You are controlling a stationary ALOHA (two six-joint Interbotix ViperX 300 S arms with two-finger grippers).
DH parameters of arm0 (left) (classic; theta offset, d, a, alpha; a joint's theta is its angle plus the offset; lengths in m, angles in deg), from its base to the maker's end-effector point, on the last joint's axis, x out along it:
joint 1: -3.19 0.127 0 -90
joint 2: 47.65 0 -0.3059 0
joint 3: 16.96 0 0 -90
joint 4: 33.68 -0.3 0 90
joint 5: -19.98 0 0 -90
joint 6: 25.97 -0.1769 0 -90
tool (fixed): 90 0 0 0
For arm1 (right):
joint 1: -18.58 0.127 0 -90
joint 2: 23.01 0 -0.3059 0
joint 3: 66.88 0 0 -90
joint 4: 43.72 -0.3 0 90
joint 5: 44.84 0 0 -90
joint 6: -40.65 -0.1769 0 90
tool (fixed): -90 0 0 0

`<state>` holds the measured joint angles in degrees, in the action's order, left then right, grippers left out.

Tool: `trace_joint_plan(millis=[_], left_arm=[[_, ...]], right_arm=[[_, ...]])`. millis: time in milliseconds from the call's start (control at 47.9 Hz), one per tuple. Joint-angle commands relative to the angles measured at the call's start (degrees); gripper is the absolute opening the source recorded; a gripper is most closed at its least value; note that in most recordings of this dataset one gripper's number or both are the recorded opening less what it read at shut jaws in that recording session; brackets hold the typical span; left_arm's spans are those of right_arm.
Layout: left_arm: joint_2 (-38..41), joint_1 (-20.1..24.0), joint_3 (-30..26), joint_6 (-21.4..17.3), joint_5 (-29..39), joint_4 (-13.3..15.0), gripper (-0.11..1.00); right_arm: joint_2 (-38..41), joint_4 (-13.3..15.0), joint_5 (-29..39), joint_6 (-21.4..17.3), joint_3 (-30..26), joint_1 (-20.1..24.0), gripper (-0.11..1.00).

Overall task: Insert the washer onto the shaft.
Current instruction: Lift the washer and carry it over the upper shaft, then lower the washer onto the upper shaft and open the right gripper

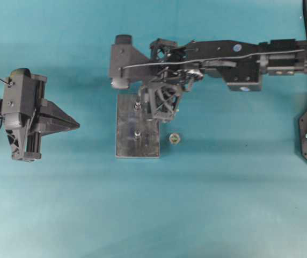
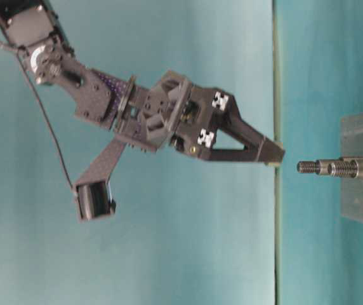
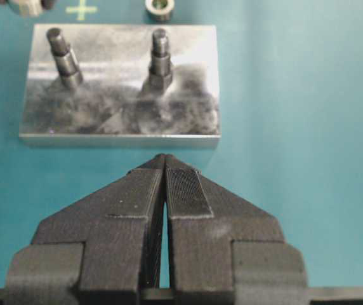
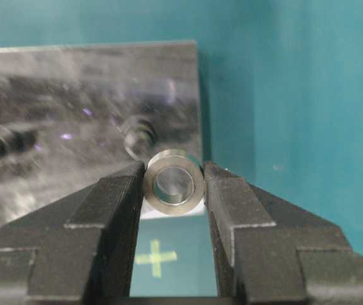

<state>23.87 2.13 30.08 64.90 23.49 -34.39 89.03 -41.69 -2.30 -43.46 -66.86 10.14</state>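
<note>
A grey metal plate lies mid-table with two upright threaded shafts, the far one and the near one. My right gripper hovers over the plate's right side, shut on a silver washer held by its rim between both fingers. In the right wrist view one shaft shows just behind the washer and the other shaft at the far left. In the table-level view the right gripper's tip stands a short gap from the shaft ends. My left gripper is shut and empty, left of the plate.
A second small metal ring lies on the teal table just right of the plate; it also shows in the left wrist view. A yellow cross mark is on the table below the right gripper.
</note>
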Motion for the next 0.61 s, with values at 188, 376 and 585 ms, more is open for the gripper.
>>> trace_joint_plan(millis=[188, 376, 585], left_arm=[[-0.4, -0.1, -0.5, 0.3, -0.5, -0.1, 0.00], [-0.4, -0.1, -0.4, 0.3, -0.4, -0.1, 0.00], [-0.4, -0.1, -0.5, 0.3, -0.4, -0.1, 0.00]], right_arm=[[0.4, 0.0, 0.3, 0.5, -2.6, 1.3, 0.34], [0.8, 0.0, 0.6, 0.5, -2.6, 1.5, 0.34], [1.9, 0.0, 0.6, 0.6, -2.6, 1.2, 0.34]])
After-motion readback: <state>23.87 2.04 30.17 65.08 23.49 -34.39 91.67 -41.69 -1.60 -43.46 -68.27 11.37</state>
